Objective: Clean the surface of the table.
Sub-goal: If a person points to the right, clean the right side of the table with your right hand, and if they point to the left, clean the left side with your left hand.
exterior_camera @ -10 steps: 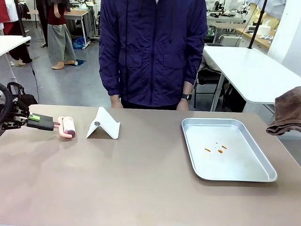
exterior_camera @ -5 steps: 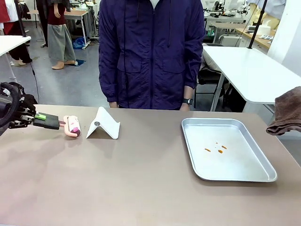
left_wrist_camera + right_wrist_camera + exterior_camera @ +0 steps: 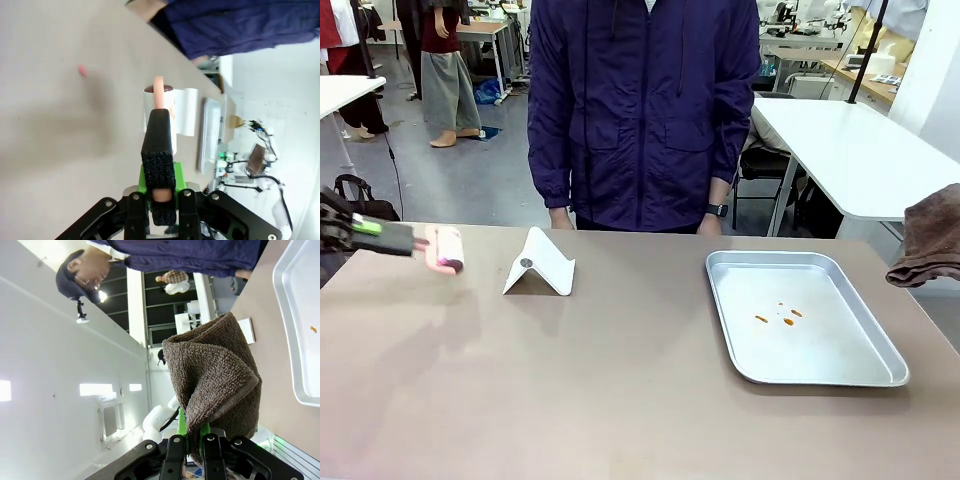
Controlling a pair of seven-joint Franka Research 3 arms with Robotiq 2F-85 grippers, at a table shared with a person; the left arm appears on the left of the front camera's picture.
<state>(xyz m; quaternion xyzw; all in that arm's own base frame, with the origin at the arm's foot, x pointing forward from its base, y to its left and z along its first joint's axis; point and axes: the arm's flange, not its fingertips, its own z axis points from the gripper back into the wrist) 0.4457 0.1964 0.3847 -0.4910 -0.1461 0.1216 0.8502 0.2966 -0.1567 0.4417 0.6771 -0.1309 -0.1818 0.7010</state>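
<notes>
The taupe-brown table [image 3: 620, 390] spans the front view. At its far left, my left gripper [image 3: 408, 241] is shut on the pink handle of a lint roller [image 3: 447, 249], held well above the top. In the left wrist view the roller [image 3: 159, 102] sticks out past my left gripper [image 3: 159, 131] over the table [image 3: 50, 115], where a small pink speck [image 3: 81, 71] lies. My right gripper [image 3: 189, 441] is shut on a folded brown towel [image 3: 212, 385]; the towel [image 3: 930, 240] hangs at the right edge, above the table's corner.
A shallow silver tray [image 3: 850, 362] with a few orange crumbs [image 3: 776, 318] lies at the right. A white folded stand [image 3: 540, 265] sits near the far edge, left of centre. A person in a dark blue jacket [image 3: 645, 110] stands at the far side, hands down.
The left gripper first pushed the lint roller slightly right along the table, then lifted it and drew it back left and away. The towel and tray have not moved.
</notes>
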